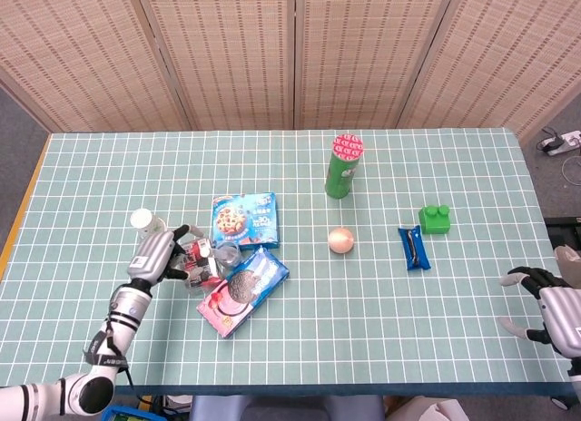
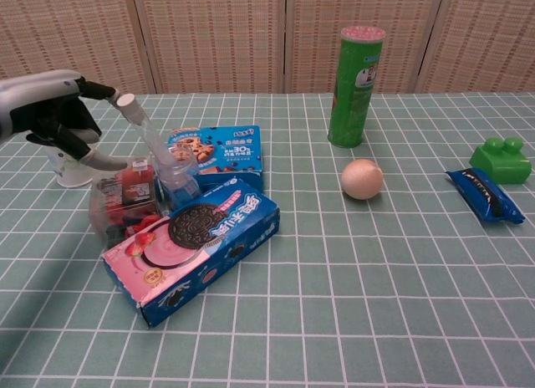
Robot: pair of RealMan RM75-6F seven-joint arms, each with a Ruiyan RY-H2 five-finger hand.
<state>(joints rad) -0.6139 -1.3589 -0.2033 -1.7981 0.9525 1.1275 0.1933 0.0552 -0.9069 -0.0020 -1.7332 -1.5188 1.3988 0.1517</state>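
Note:
My left hand (image 1: 156,255) (image 2: 52,120) is at the front left of the table, fingers spread. Its fingertips touch a crumpled clear plastic pack with red contents (image 1: 194,260) (image 2: 125,202) without closing on it. A white cup stands just behind the hand. A small clear bottle (image 2: 176,184) leans against the pack. A pink and blue cookie box (image 1: 242,289) (image 2: 194,247) lies to the right of the pack. My right hand (image 1: 547,306) hovers at the front right table edge, fingers apart and empty.
A blue cookie box (image 1: 245,217) (image 2: 219,150) lies behind the pack. A tall green can (image 1: 344,166) (image 2: 357,85) stands at mid table, a pale round ball (image 1: 340,240) (image 2: 362,178) in front of it. A blue snack packet (image 1: 412,249) (image 2: 483,193) and green block (image 1: 435,219) (image 2: 501,159) sit to the right.

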